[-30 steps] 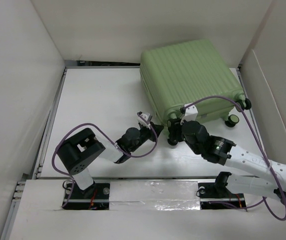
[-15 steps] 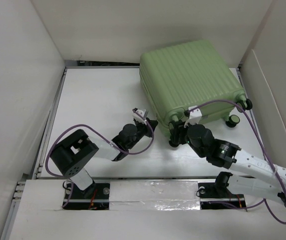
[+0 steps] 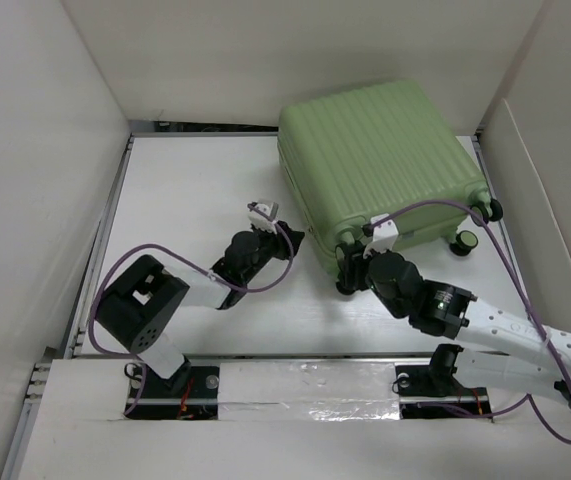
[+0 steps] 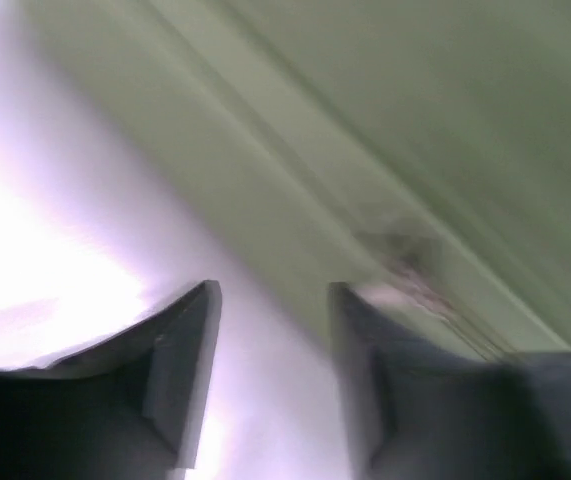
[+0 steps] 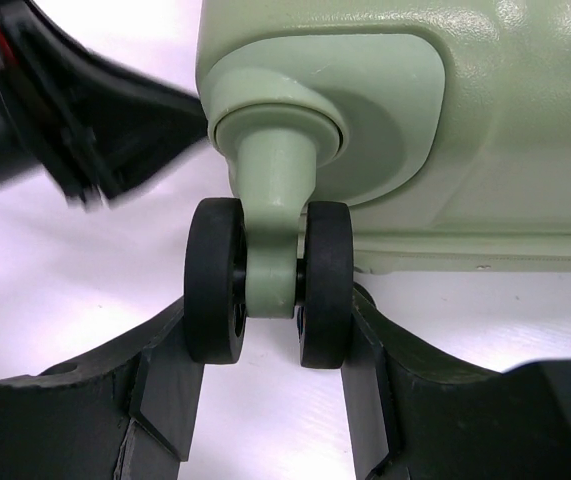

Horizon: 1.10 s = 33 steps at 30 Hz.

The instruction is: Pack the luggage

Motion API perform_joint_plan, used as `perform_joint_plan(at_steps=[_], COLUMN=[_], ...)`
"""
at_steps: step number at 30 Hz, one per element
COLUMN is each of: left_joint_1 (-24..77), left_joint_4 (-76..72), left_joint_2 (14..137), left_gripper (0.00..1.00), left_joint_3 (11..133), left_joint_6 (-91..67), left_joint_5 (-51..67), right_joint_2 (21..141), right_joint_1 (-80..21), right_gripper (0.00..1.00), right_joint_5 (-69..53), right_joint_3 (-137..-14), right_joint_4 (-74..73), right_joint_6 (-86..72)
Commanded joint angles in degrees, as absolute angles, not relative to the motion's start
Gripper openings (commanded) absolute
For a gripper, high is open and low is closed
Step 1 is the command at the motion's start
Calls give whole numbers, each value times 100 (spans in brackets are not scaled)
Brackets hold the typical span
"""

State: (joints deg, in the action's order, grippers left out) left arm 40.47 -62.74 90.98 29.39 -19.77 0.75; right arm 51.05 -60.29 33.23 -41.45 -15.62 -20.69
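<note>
Green ribbed suitcase (image 3: 380,160) closed, lying flat on white table (image 3: 185,190), far right, near right wall panel (image 3: 530,160). At its near-left corner, right gripper (image 5: 269,320) clamped on twin caster wheel (image 5: 268,280). Beside same corner, left gripper (image 4: 270,295) released, view blurred, facing suitcase's side.

You have the large light green ribbed hard-shell suitcase (image 3: 380,160) lying closed and flat at the far right of the white bench (image 3: 195,190), its small black twin wheels (image 5: 268,280) pointing toward the near edge.
</note>
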Motion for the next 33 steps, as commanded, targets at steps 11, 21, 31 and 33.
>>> perform_joint_plan(at_steps=[11,21,31,33], left_joint_1=[3489,3489,3489,3489], left_joint_4=[-4800,-3069,-2294,-2180], left_joint_2=[5328,3350,2866,2778], left_gripper=[79,99,99,99], left_joint_3=[2188,2478,3058,3137], left_joint_6=[-3321,-3744,-3920,-3902], left_joint_5=[-2055,-2391,-1943,-1820], right_joint_2=[6239,7418,7462,7383], right_joint_1=[-7260,-8059,-8438,-8438], right_gripper=[0,0,56,100], right_joint_5=[2832,2294,2285,2548], right_joint_3=[-5378,-6310,-6627,-6723], right_joint_4=[-292,246,133,-261], right_joint_6=[-1547,-1336,-1257,-1222])
